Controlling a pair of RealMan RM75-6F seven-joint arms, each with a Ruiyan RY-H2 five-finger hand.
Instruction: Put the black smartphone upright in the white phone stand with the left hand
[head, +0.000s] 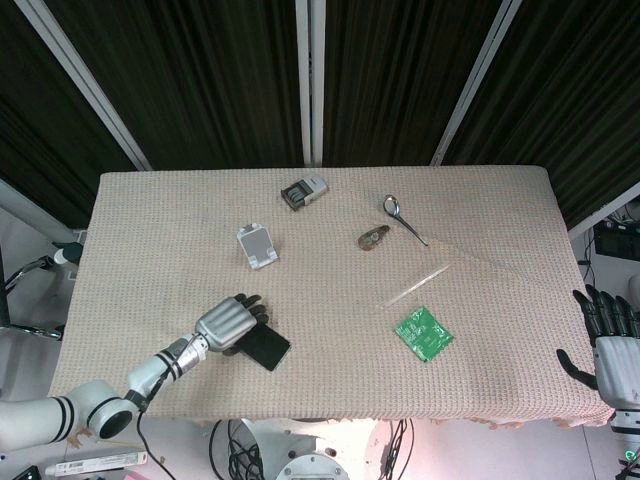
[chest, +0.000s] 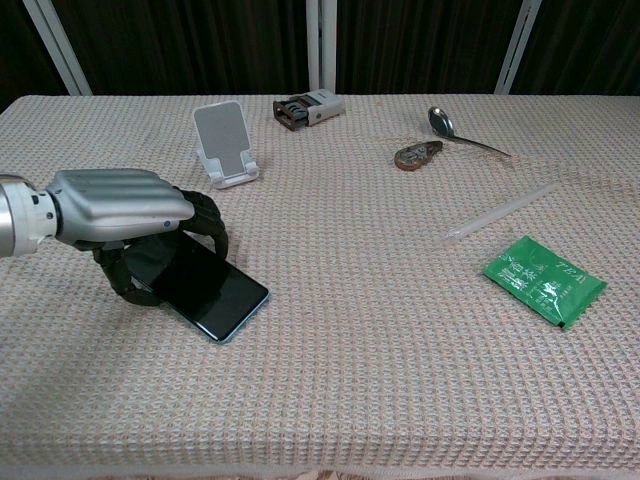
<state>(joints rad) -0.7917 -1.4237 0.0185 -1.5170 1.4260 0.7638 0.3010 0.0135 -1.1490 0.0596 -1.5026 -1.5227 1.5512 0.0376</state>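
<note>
- Left hand (chest: 125, 215) low over the near-left part of the table (head: 500, 200), fingers curled down around the far-left end of the black smartphone (chest: 205, 290), thumb against one long edge and dark fingertips against the other; seemingly gripping it, though true hold hard to confirm.
- Smartphone lying screen up, near end resting on the cloth, gripped end tilted slightly off it; no logo or text readable on the glass.
- White phone stand (chest: 226, 143) upright farther back on the table, well apart from the phone, slot empty.
- Right hand (head: 605, 335) off the table's right edge, fingers spread and straight, holding nothing.
- Green packet (chest: 544, 279) at the near right, white print along one edge; smaller lettering too fine to read.
- Clear straw (chest: 500, 212) lying diagonally just beyond the packet.
- Spoon (chest: 455, 130) and a small brown, silver-tipped object (chest: 417, 155) near the far right.
- Small grey and black device (chest: 308, 107) at the far edge, markings unreadable.
</note>
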